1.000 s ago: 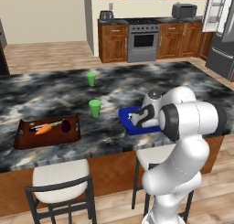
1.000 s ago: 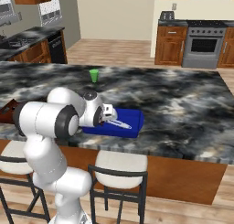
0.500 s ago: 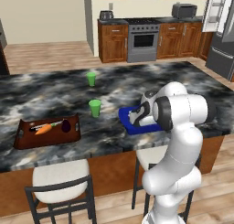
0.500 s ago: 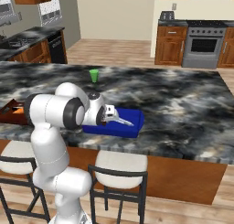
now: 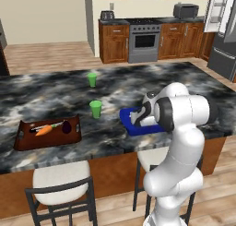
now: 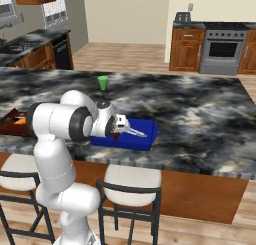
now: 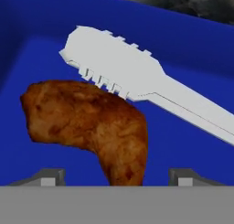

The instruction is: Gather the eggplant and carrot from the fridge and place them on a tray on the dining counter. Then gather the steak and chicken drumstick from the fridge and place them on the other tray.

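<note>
Pincer [image 7: 112,176] wide astride chicken drumstick [image 7: 91,125] on blue tray [image 6: 142,136], marbled dining counter [image 5: 55,93]

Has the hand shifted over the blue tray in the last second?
Cannot tell; the hand hangs over the blue tray by the drumstick as before. The elbow stayed still.

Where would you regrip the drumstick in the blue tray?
Take the chicken drumstick at its thin tapering end, the part lying between the open gripper fingers, coming straight down along the hand view. The bulbous end lies against a white utensil in the same tray.
</note>
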